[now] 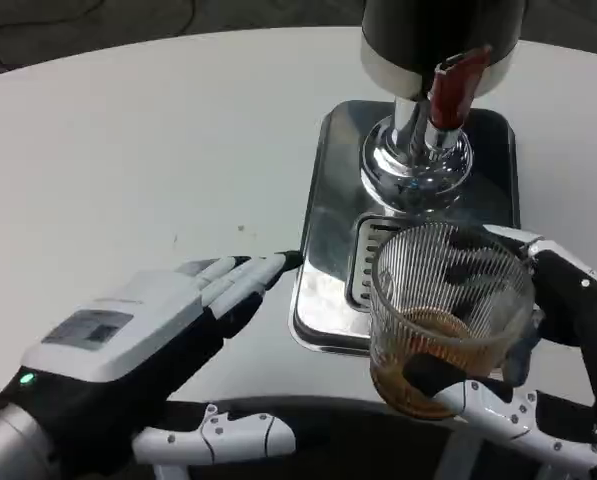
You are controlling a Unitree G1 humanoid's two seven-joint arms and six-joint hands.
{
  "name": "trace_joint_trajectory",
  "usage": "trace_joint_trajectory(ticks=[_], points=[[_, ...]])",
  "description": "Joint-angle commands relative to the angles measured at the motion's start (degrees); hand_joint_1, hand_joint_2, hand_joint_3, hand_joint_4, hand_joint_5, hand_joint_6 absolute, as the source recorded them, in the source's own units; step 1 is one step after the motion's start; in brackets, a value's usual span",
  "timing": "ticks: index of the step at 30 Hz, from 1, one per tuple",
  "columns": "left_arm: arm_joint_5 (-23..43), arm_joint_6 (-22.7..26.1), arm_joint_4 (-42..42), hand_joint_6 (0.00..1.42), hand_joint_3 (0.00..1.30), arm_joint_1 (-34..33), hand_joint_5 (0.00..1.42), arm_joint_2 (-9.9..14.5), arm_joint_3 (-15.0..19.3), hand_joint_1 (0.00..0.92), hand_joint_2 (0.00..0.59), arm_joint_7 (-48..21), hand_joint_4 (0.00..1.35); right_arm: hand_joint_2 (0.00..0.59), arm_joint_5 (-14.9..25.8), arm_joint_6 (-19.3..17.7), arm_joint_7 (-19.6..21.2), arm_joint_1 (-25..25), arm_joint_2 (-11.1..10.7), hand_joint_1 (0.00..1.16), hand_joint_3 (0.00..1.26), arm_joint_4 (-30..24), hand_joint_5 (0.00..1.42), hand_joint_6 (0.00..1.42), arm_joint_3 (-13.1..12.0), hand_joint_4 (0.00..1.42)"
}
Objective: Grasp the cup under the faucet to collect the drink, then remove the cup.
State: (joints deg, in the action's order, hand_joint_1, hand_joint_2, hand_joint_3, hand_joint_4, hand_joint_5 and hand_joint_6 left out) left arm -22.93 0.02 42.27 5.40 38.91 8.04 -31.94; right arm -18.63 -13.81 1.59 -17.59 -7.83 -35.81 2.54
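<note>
A ribbed clear glass cup point(448, 315) with a little brown drink at its bottom is gripped by my right hand point(538, 370), whose fingers wrap around it from the right and below. The cup is in front of the dispenser's drip tray point(328, 250), below and nearer than the faucet with its red lever point(456, 85). My left hand point(168, 330) is held above the table to the left of the tray, fingers stretched out together, fingertips point(273, 265) near the tray's left edge, holding nothing.
The drink dispenser point(433, 40) stands on a chrome base point(416, 165) at the back of the steel tray. The round white table point(138, 150) stretches bare to the left and back. Its front edge runs just beneath my hands.
</note>
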Motion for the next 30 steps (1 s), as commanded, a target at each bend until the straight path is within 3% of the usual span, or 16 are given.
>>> trace_joint_trajectory(ticks=[1, 9, 30], points=[[0.14, -0.85, 0.67, 0.0, 0.0, 0.88, 0.0, -0.26, 0.01, 0.0, 0.107, 0.26, 0.0, 0.239, 1.59, -3.45, -0.51, -1.16, -0.75, 0.74, 0.83, -2.18, 1.18, 1.16, -0.9, 0.98], [-0.05, -1.43, 1.21, 0.0, 0.0, 0.73, 0.0, -0.66, 0.29, 0.0, 0.107, 0.53, 0.0, 0.239, 2.92, -4.4, -1.45, -2.82, -1.44, 0.74, 0.84, -2.51, 1.18, 1.16, -1.77, 0.99], [0.98, -1.28, 2.68, 0.0, 0.0, 2.38, 0.0, -0.91, 2.18, 0.0, 0.102, 0.03, 0.0, 0.239, 2.57, -4.3, -1.8, -3.81, -0.8, 0.75, 0.84, -3.7, 1.19, 1.16, -1.22, 0.99]])
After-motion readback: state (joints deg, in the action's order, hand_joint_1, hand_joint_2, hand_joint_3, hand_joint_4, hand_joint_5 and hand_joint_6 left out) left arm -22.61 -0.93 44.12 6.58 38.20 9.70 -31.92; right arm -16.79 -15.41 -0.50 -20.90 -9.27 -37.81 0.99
